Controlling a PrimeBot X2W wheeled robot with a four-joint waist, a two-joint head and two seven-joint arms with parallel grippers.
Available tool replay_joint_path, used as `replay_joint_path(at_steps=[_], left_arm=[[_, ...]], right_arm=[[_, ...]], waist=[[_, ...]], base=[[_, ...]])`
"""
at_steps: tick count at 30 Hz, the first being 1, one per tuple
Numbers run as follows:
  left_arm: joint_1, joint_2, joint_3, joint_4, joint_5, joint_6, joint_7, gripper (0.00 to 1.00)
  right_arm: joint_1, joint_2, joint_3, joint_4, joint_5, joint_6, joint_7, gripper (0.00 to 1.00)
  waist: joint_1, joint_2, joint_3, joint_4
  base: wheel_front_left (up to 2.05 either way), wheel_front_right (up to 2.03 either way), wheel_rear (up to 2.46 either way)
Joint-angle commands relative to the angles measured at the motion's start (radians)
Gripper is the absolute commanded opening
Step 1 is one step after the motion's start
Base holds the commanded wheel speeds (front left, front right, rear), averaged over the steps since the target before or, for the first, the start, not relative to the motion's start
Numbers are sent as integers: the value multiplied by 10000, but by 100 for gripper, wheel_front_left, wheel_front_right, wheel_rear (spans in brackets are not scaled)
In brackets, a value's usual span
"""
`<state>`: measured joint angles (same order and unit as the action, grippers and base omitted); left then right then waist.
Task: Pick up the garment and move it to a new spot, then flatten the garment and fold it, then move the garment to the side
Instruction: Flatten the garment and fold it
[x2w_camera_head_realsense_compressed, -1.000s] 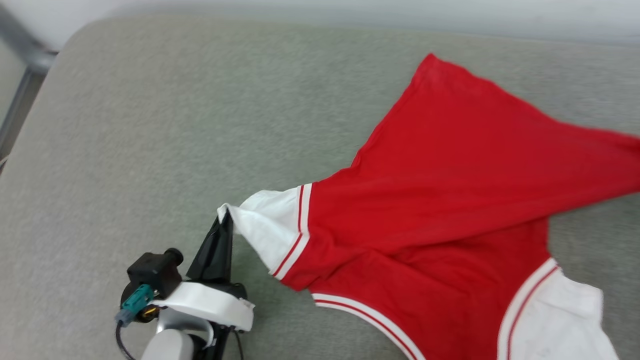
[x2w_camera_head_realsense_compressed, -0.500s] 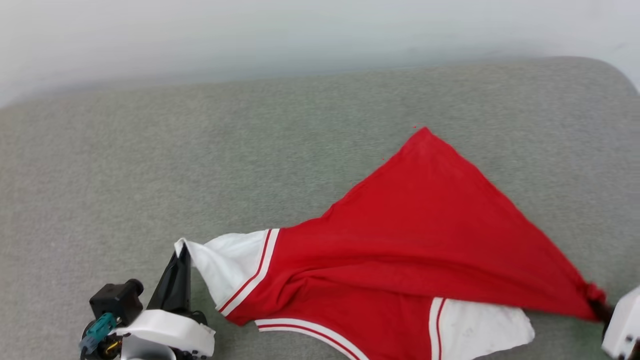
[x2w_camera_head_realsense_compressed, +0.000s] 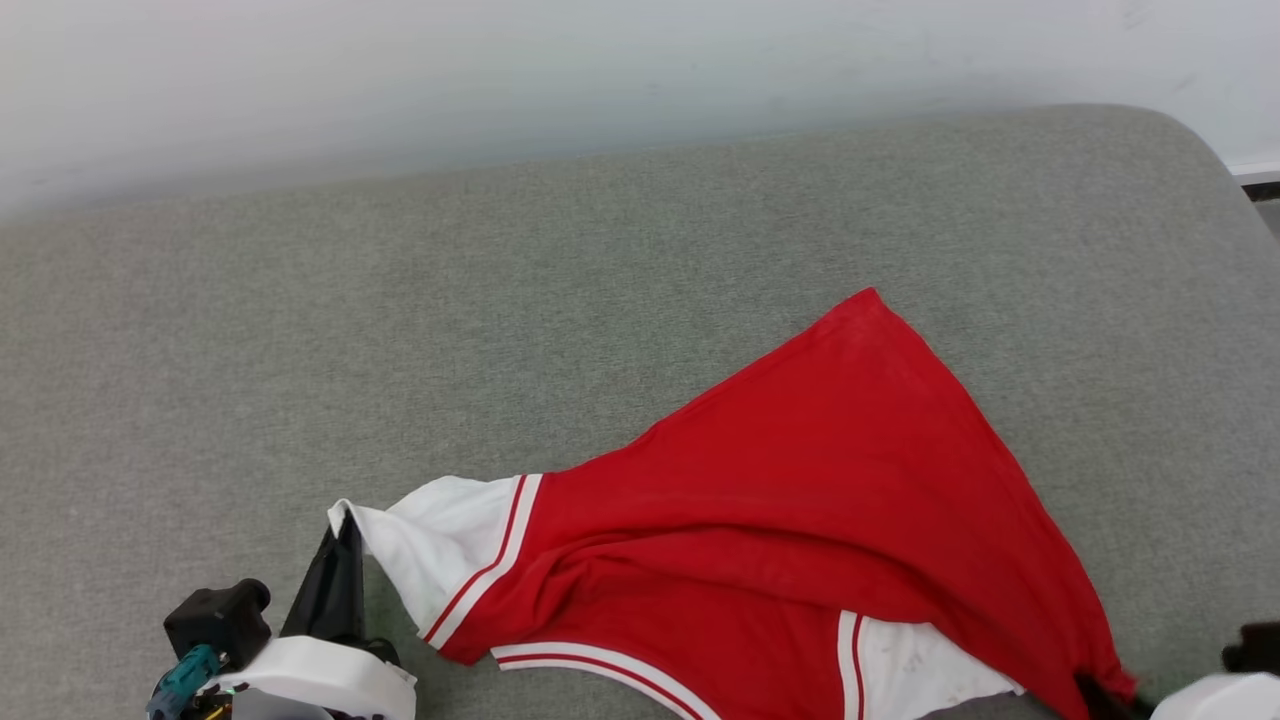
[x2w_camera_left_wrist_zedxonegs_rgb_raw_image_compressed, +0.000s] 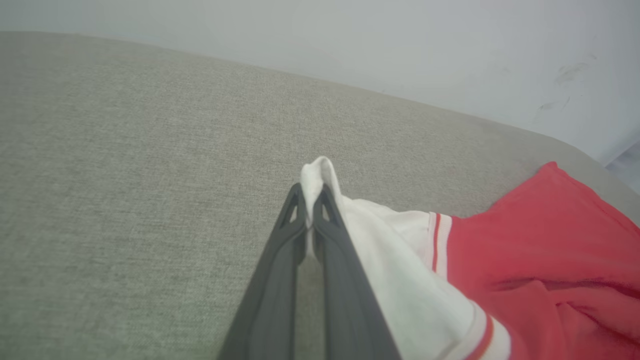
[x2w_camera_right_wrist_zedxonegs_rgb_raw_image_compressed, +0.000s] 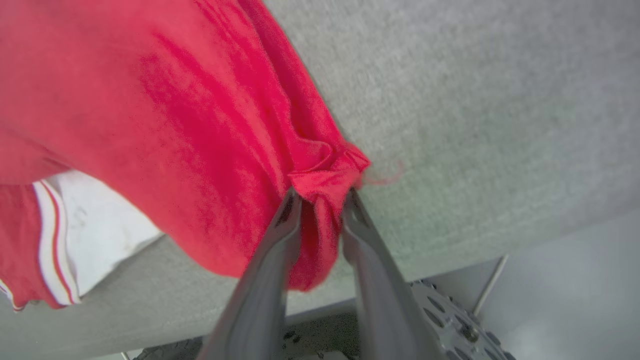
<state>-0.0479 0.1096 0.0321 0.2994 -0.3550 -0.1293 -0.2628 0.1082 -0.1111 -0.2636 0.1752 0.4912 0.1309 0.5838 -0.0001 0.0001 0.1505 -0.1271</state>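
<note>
**Right hand lets go of the red corner**

Head view: we see the garment (x2w_camera_head_realsense_compressed: 820, 480) lying on the grey cushion (x2w_camera_head_realsense_compressed: 400, 350), its right corner lower than half a second ago.

Left wrist view: our left gripper (x2w_camera_left_wrist_zedxonegs_rgb_raw_image_compressed: 310, 194) stays clenched on the white sleeve tip.

Right wrist view: our right gripper (x2w_camera_right_wrist_zedxonegs_rgb_raw_image_compressed: 321, 197) has parted its jaws, with the red corner loose between them.

We judge the move done, with flattening next.

Soft cloth on a rough woven cushion

The shirt (x2w_camera_head_realsense_compressed: 820, 480) is thin, matt knit cloth, limp and creased. The grey cushion (x2w_camera_head_realsense_compressed: 400, 330) has a coarse, matt woven cover. The left gripper (x2w_camera_head_realsense_compressed: 347, 522) has smooth, dark, faintly shiny plastic fingers (x2w_camera_left_wrist_zedxonegs_rgb_raw_image_compressed: 275, 285) and a glossy white plastic shell. The pale wall (x2w_camera_head_realsense_compressed: 500, 70) looks smooth and matt.
</note>
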Motion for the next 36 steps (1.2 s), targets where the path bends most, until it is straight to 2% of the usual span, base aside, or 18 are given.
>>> replay_joint_path(at_steps=[1,4,9,13,16,20,26,36], left_arm=[[-46,-27,-61,2,37,-17,-21,0],[-220,7,-162,-51,13,-17,-21,0],[-460,-24,-401,-153,66,-18,-21,0],[-734,-117,-623,-278,90,-18,-21,0],[-1032,-173,-921,-384,100,-18,-21,0],[-1434,-239,-1449,-450,74,-18,-19,0],[-2023,-316,-2072,-618,76,-19,-21,0],[-2412,-416,-2615,-1088,66,-19,-21,0]], right_arm=[[-310,-39,-23,-115,-12,-4,-545,100],[-758,-185,-230,-134,-108,-4,-1932,100],[-2034,-644,184,463,-258,-5,-3857,100],[-3338,-1114,768,1560,-404,-4,-4366,100],[-4402,-1576,1383,2497,-380,-4,-3891,100],[-5815,-2212,2219,3593,-63,-5,-2699,100],[-7623,-2998,3504,4481,279,-5,-992,100],[-8830,-3527,5100,5352,1041,-4,231,100]], waist=[[1,-1,19,42],[1,-1,84,130],[1,-1,260,350],[1,-1,512,650],[1,-1,762,925],[1,-1,1114,1363],[1,-1,1701,1890],[1,-1,2345,2408]], base=[[0,0,0],[0,0,0],[0,0,0],[0,0,0],[0,0,0],[0,0,0],[0,0,0],[0,0,0]])
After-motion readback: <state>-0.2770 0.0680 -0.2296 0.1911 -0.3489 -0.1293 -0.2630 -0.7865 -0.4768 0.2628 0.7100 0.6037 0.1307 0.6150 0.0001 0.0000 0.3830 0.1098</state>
